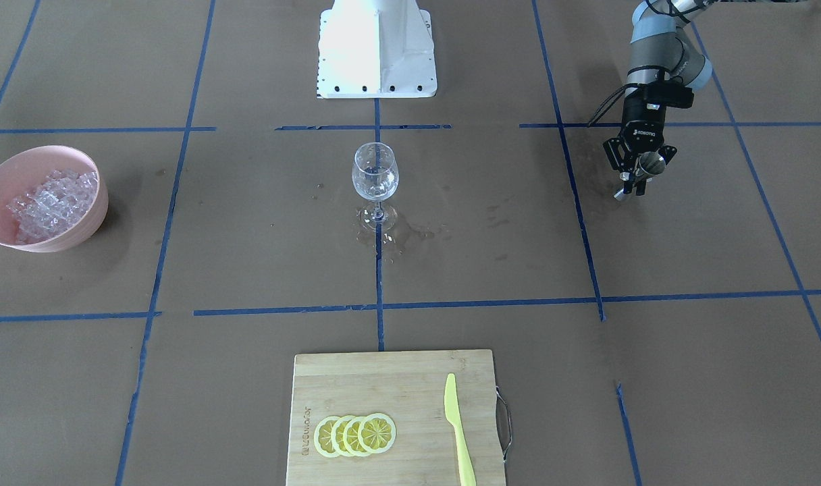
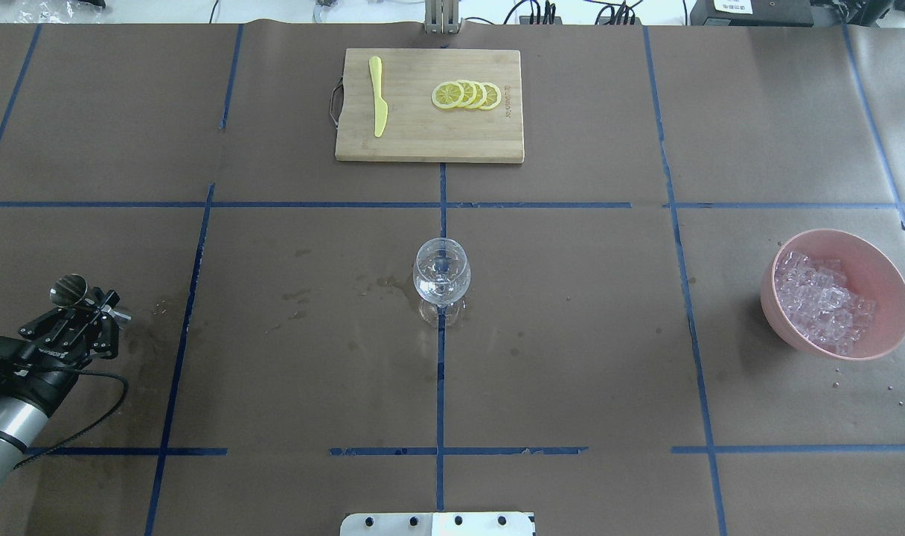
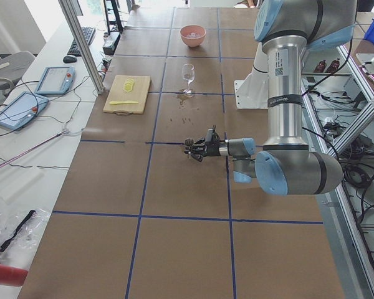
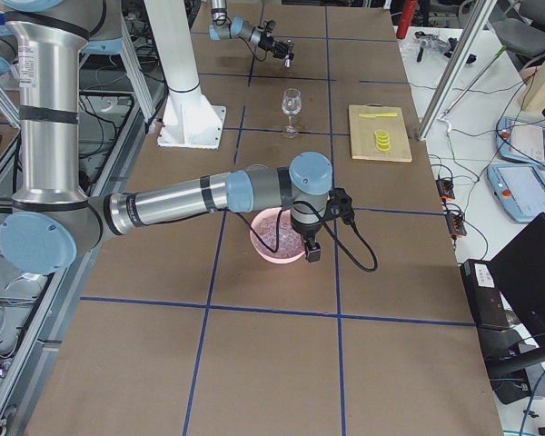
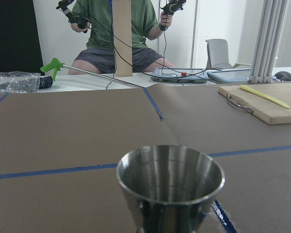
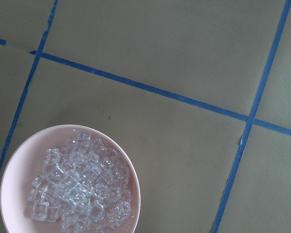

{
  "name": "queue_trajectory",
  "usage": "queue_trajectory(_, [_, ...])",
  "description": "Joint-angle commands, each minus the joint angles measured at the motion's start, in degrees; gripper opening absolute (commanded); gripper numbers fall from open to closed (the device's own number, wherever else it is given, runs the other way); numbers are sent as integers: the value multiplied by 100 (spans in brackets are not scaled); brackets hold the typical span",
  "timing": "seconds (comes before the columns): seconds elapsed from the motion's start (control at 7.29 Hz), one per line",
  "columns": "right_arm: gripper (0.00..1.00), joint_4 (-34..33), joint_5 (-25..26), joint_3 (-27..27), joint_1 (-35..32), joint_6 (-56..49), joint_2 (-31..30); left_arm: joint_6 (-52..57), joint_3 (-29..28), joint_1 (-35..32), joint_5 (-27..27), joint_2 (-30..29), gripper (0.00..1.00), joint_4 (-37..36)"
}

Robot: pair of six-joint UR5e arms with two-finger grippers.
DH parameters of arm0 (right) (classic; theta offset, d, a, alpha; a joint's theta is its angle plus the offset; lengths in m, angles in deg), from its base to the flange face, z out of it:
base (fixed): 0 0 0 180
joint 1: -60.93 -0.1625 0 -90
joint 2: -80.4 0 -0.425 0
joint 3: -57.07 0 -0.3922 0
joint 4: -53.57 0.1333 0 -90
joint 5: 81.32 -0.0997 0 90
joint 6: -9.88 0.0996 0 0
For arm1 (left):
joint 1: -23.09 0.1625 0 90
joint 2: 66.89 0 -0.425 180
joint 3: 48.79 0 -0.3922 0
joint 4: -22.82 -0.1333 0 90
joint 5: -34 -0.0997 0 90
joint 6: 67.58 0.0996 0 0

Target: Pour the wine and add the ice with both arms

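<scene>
Front view: at upper right the left claw (image 1: 637, 174) clamps a small steel conical cup (image 1: 650, 162). The clear stemmed wine glass (image 1: 375, 177) stands mid-desk, and the heap of clear ice cubes (image 1: 54, 202) fills a pink round bowl (image 1: 90, 223) at left.

Right-side view: the right claw (image 4: 310, 252) hangs over that bowl; the claw is fully open.

Right wrist view: the ice sits lower left, so centre over it before lowering.

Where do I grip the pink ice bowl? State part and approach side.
Probably pinch the pink bowl's rim from above, one finger inside, one outside, on the side away from the wine glass: it stands upright, too wide to span, ice heaped toward the glass.
</scene>
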Motion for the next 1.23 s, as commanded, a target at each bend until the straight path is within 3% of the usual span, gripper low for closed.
queue_trajectory(0.0, [100, 0, 0, 12, 0, 42, 0, -13, -55, 50, -4, -60, 0, -38])
queue_trajectory(0.41, [100, 0, -9, 12, 0, 60, 0, -22, -135, 76, -4, -130, 5, 14])
queue_trajectory(0.55, [100, 0, -9, 12, 0, 51, 0, -22, -135, 77, 4, -130, 13, 32])
queue_trajectory(0.69, [100, 0, -9, 12, 0, 60, 0, -13, -135, 77, -4, -130, 37, 32])
queue_trajectory(0.82, [100, 0, -9, 12, 0, 60, 0, -13, -135, 85, -4, -130, 50, 32])
queue_trajectory(1.1, [100, 0, -18, 20, 0, 60, 0, -4, -117, 94, 22, -130, 50, 32])
